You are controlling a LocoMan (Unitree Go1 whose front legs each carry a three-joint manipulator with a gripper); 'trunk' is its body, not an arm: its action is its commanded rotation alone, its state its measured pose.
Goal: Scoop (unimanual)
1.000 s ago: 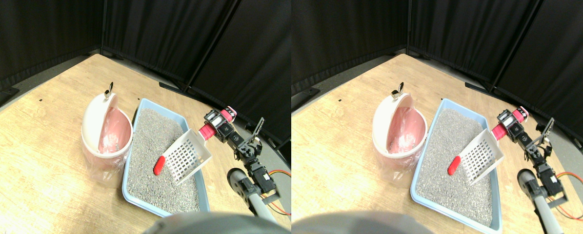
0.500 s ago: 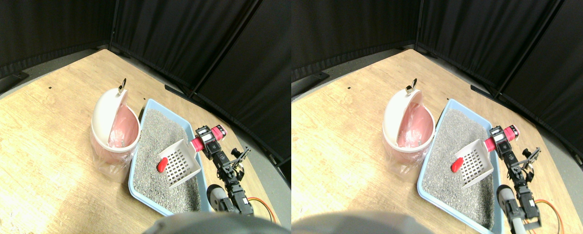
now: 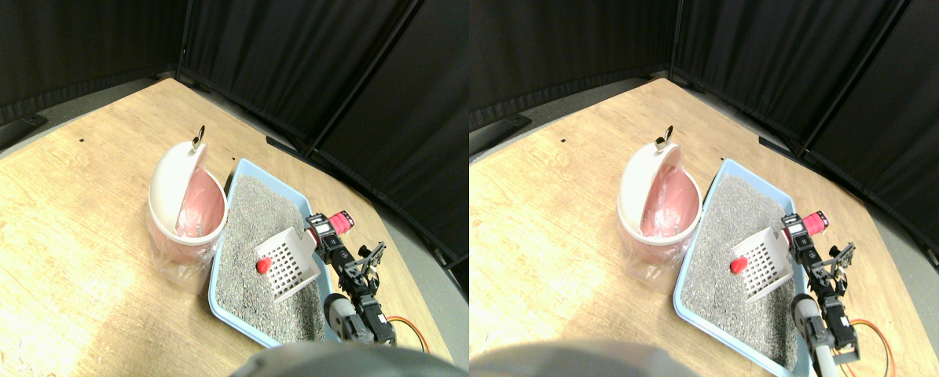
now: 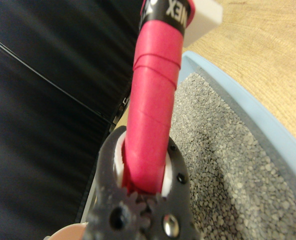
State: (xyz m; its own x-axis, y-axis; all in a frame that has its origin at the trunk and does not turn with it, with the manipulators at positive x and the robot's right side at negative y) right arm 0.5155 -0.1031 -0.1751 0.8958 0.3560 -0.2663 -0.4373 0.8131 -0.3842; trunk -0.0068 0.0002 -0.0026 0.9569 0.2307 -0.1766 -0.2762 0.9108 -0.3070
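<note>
A white slotted scoop (image 3: 287, 262) lies low over the grey litter in the light blue tray (image 3: 237, 174). A small red object (image 3: 263, 266) sits at the scoop's front lip, partly inside it. My right gripper (image 3: 324, 232) is shut on the scoop's pink wrapped handle (image 3: 339, 221) at the tray's right rim. In the wrist view the jaws plainly clamp the pink handle (image 4: 152, 105), with litter (image 4: 223, 165) and the tray's blue edge (image 4: 268, 130) beside it.
A pink bin (image 3: 188, 216) with a white swing lid and a clear liner stands just left of the tray. Black curtains (image 3: 296, 63) close off the back and right. An orange cable (image 3: 406, 326) trails by the arm on the wooden floor (image 3: 60, 228).
The scoop has sunk lower and slid left along the litter, and the red object is now at its lip, partly inside. The camera shifted after the earliest frame.
</note>
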